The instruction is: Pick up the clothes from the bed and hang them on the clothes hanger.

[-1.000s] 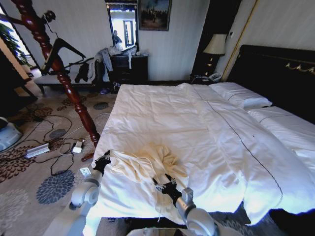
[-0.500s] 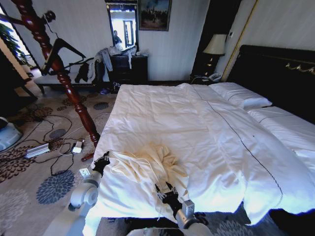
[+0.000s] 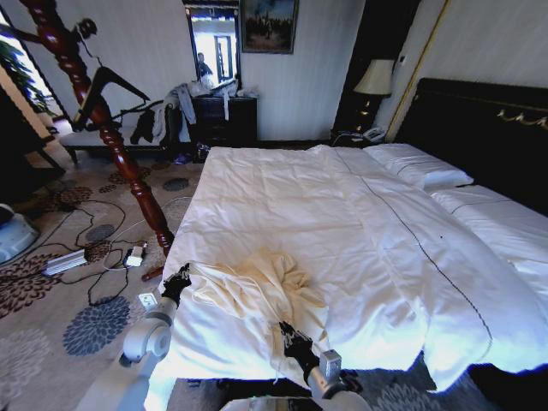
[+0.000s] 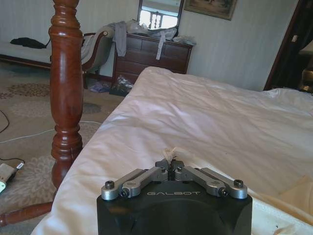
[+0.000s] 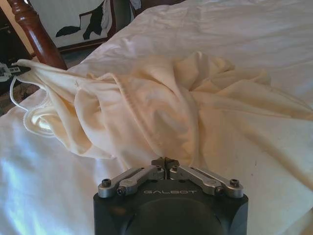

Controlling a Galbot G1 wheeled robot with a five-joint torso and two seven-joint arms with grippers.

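White quilt of the bed [image 3: 342,214], with the clothes [image 3: 257,287] crumpled near its foot edge. One corner is pinched by the closed left gripper [image 3: 177,281]; the closed right gripper [image 3: 294,340] is over the middle of the cloth.

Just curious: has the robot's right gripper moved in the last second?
Yes. The right gripper has pulled back toward the near edge of the white-quilted bed, fingers shut on the pale cream-yellow garment.
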